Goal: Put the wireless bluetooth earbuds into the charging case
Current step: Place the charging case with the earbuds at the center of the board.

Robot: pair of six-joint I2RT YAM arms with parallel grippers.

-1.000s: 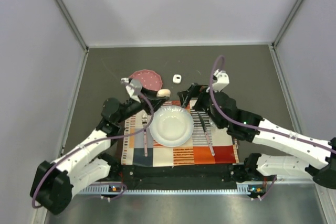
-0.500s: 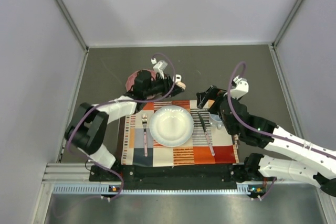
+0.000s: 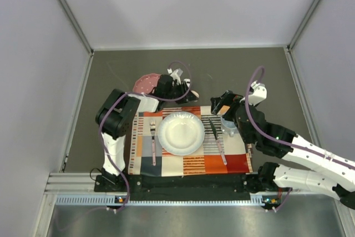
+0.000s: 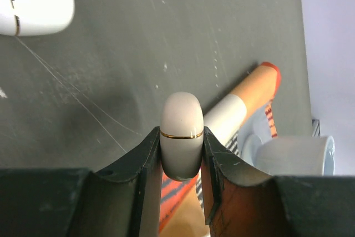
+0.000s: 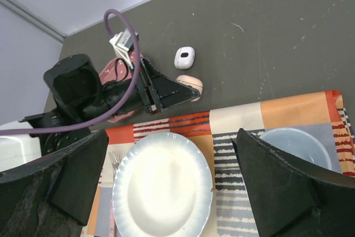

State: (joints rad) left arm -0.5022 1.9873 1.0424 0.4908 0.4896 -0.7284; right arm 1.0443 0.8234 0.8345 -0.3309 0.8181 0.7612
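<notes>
Left pincer (image 4: 181, 137): pinching the pale peach capsule (image 4: 181, 116), one finger on each long side, the rounded top standing clear of the tips.
Right pincer (image 5: 173, 170): spread wide and holding nothing, hanging near the white plate (image 3: 181, 132) on its right side.
Just changed: a second ago the capsule was already held beyond the plate's far edge, with the left arm over the plate's left. That arm has since swung out past the plate and come down with the capsule, and the right arm has drawn back.
Meaning: the grasp looks made, though no bud is in any case yet. The capsule appears shut, so it likely needs opening first.
Capsule's look: smooth, glossy and pill-shaped, off-white to peach, with a thin gold band around it like a lid seam.
Capsule's place: just beyond the plate's far edge, over the dark counter (image 4: 166, 37); whether it is lifted I cannot tell.
White case (image 4: 33, 1): farther beyond the plate, apart from the capsule, with a dark patch on top.
Earbuds: none that I can pick out.
</notes>
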